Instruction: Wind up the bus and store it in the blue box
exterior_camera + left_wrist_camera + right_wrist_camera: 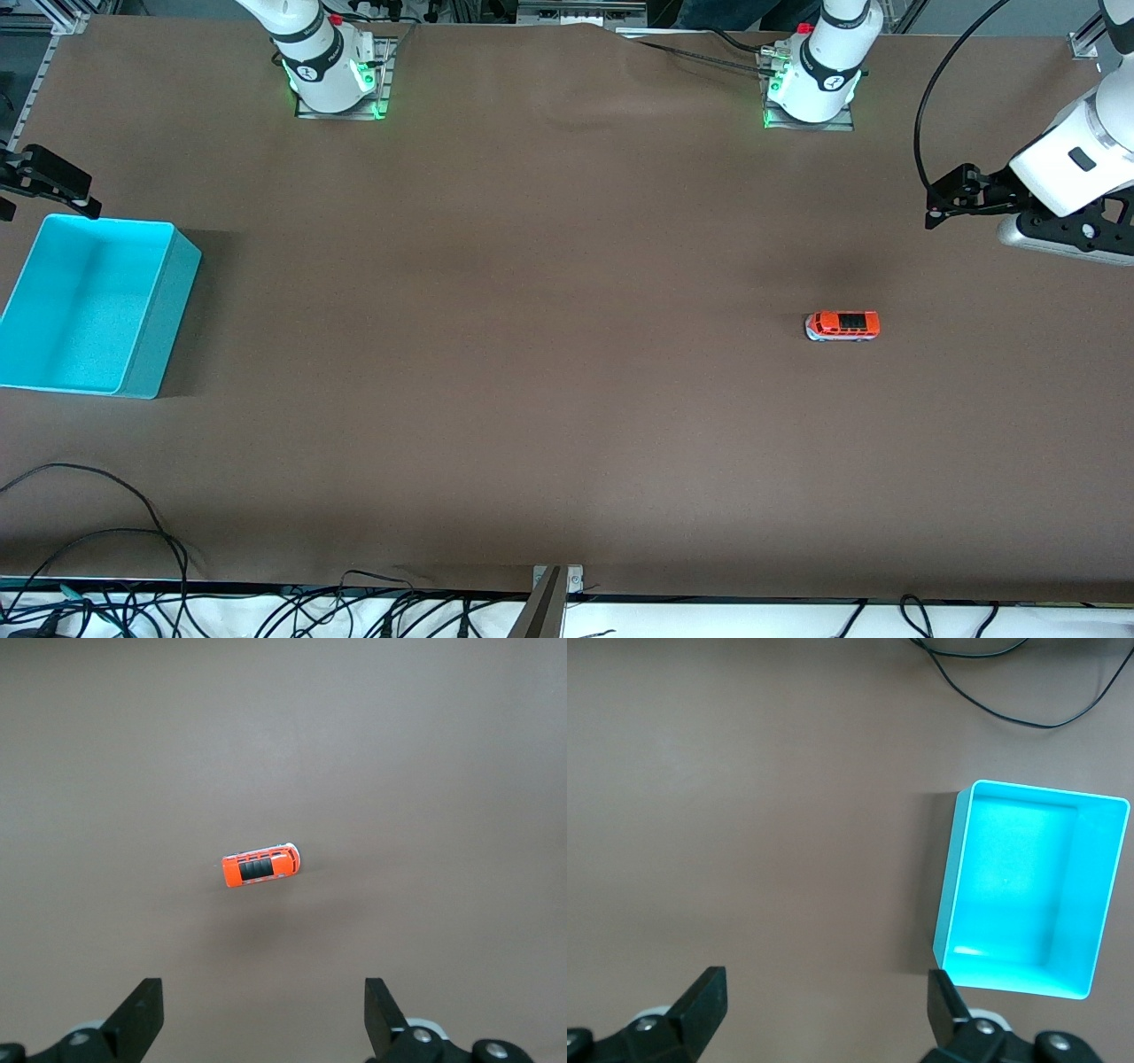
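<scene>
The bus [842, 326] stands on its wheels on the brown desk [532, 399], toward the left arm's end (dark roof window facing up). The blue box [159, 301] sits well apart from it at the right arm's end, with nothing inside. The left gripper [941, 202] hangs over bare desk, jaws spread and holding nothing. The right gripper [53, 186] hovers by the box's rim, jaws likewise released.

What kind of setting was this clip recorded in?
Most likely a robotics lab bench: two white robot arm bases bolted to a brown covered table, loose black cables along its edge, only a small orange-red toy bus and turquoise plastic bin.
</scene>
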Robot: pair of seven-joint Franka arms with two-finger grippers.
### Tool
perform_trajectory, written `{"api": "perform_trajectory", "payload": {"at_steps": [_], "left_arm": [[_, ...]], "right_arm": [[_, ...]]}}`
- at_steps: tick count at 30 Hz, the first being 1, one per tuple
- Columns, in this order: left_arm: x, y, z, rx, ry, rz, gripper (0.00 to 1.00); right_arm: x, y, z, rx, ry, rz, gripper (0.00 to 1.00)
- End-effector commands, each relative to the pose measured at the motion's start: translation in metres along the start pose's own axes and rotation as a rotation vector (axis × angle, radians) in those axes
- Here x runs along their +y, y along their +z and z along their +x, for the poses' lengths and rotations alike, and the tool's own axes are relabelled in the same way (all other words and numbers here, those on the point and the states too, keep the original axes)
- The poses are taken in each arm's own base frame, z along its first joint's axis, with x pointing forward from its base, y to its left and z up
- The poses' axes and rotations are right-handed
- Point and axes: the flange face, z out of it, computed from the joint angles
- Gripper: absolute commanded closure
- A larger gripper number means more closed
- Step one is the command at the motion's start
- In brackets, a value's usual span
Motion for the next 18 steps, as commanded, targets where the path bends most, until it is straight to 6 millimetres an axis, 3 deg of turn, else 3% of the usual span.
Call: {"api": "perform_trajectory", "payload": {"at_steps": [1,12,18], "left_arm": [[-0.002,-0.003,0.003,0.0,0.045,0.018,0.0],[-0.001,0.012,0.016,-0.012,0.26,0.02,0.0],[-0.006,0.029,0.027,-0.034,0.293,0.01,0.0]], "right_arm": [[-0.003,-0.007,0.001,0.015,0.011,0.012,0.0],[-0.003,-0.008,0.001,0.018,0.011,0.013,0.0],[-0.005,-0.01,0.002,0.034,0.006,0.013,0.0]]}}
